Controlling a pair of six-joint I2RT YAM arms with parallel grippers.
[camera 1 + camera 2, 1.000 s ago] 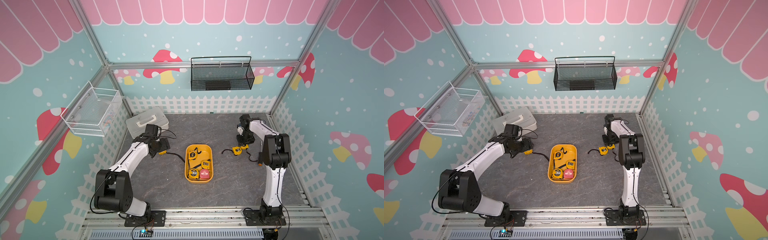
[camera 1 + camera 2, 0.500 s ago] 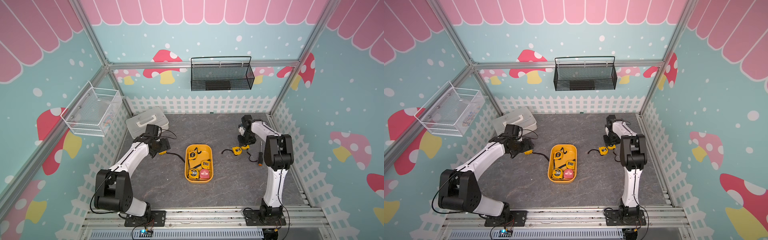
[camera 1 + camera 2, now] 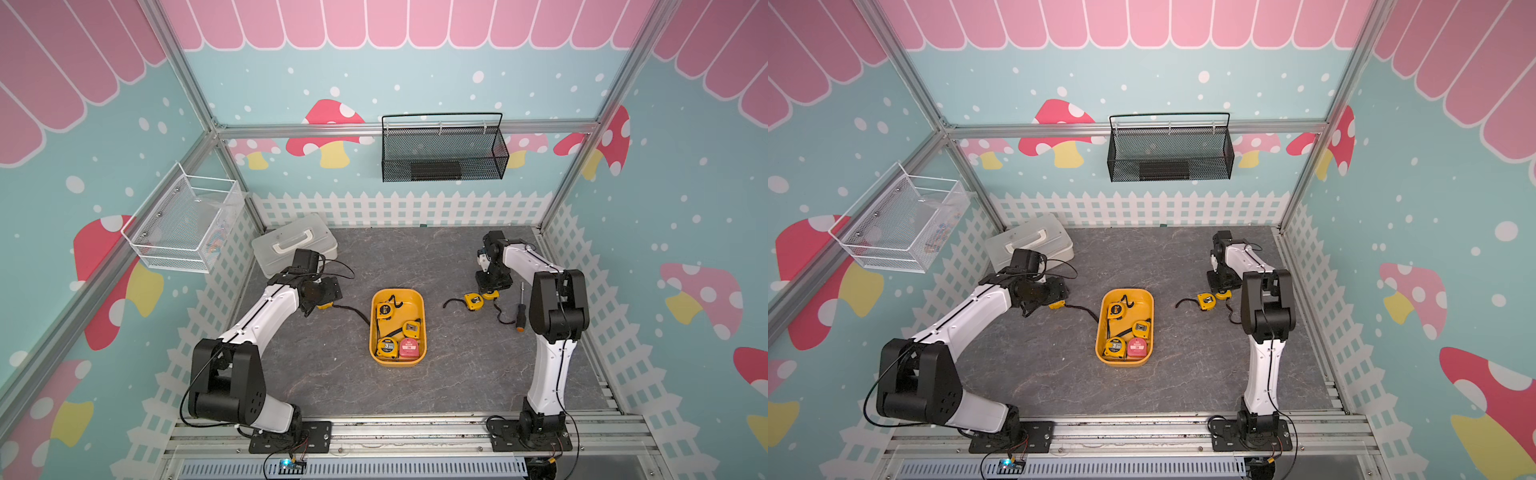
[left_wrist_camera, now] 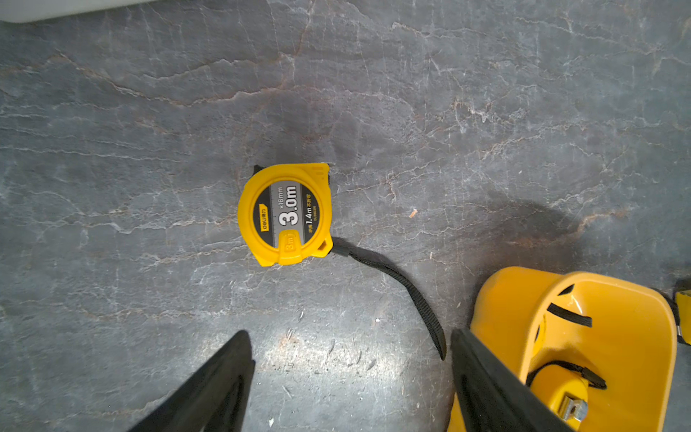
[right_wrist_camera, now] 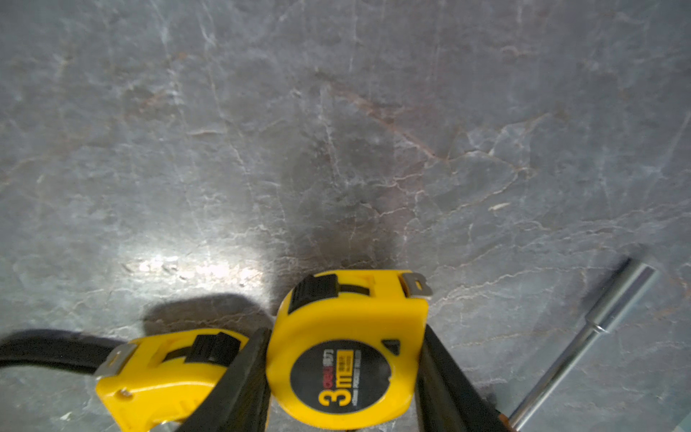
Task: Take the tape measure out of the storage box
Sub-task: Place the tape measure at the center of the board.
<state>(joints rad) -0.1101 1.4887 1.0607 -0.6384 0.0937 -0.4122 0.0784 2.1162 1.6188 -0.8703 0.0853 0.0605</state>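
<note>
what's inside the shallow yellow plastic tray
The yellow plastic tray holds four tape measures: a far-end yellow one, a mid-tray yellow one, a yellow one marked 3m, a red one. The floor beneath them is hidden.

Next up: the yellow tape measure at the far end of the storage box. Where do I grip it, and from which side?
Come straight down and pinch the yellow tape measure across its far and near edges. It seems to lie flat, label up, close against the left wall of the storage box, so a jaw there likely won't fit.
</note>
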